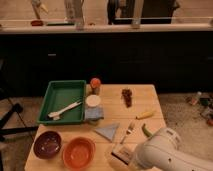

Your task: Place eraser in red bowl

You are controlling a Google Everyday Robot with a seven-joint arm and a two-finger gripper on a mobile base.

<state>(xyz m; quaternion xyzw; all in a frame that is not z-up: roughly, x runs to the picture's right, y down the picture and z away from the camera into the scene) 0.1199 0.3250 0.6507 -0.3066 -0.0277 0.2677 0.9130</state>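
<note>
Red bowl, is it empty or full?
Empty: the red bowl is bare inside; the eraser sits outside, by the gripper at the table front.

Table (147,97) is carrying a green tray (62,94) at back left, with a white utensil (65,109) lying inside it. An orange-capped jar (95,85) is standing just right of the tray. A white lid (93,101) is sitting before it, with a folded cloth (93,114) lying just in front. A maroon bowl (47,145) is sitting front left. A blue triangle (107,131) and fork (128,132) are lying mid-front. A dark red cluster (127,96), yellow piece (145,115) and green piece (146,131) are lying along the right.
</note>
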